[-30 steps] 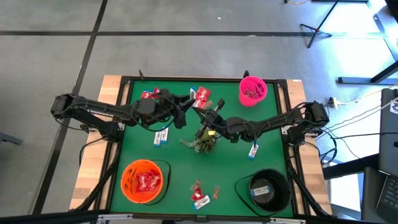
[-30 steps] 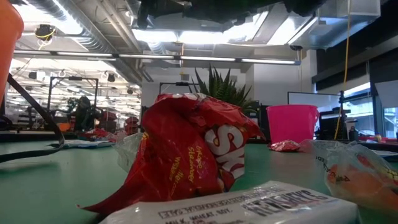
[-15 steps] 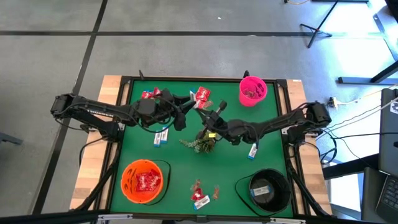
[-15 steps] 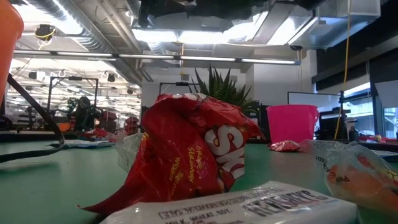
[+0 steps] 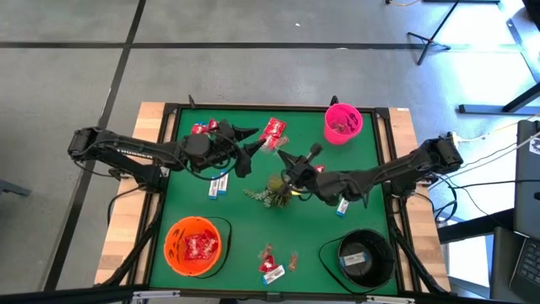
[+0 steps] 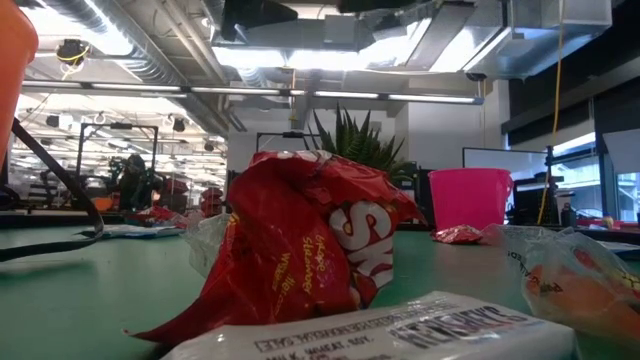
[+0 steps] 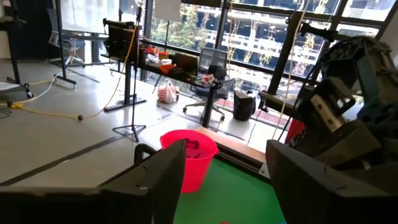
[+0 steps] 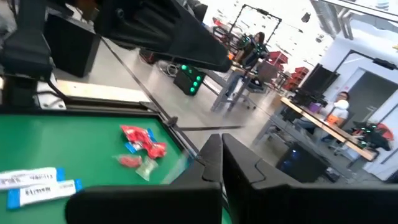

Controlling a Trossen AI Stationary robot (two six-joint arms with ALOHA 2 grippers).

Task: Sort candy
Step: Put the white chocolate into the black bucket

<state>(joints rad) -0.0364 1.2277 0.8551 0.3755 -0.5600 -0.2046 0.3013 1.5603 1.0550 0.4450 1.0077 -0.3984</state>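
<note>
Green table [image 5: 186, 215] mid-frame in the high view, left gripper [image 5: 253, 145] upper centre, fingers spread and empty (red candy [image 5: 273, 128] just beside), right gripper [image 5: 285, 159] centre, pinched closed, holding nothing visible, other candy [image 5: 272, 268] at bottom centre.

- A green-topped table [image 5: 186, 198] with a pale wooden rim fills the middle of the high view.
- A bright pink round plastic bucket [image 5: 342, 123] stands toward the table's upper right.
- An orange round plastic bowl [image 5: 173, 240] sits at the lower left.
- A black round bowl [image 5: 380, 251] sits at the lower right.
- A small green leafy sprig [image 5: 268, 195] lies near the centre.
- Grey floor [image 5: 253, 51] with dark lines surrounds the table.
- A black stand [image 5: 439, 38] shows at the upper right.
</note>
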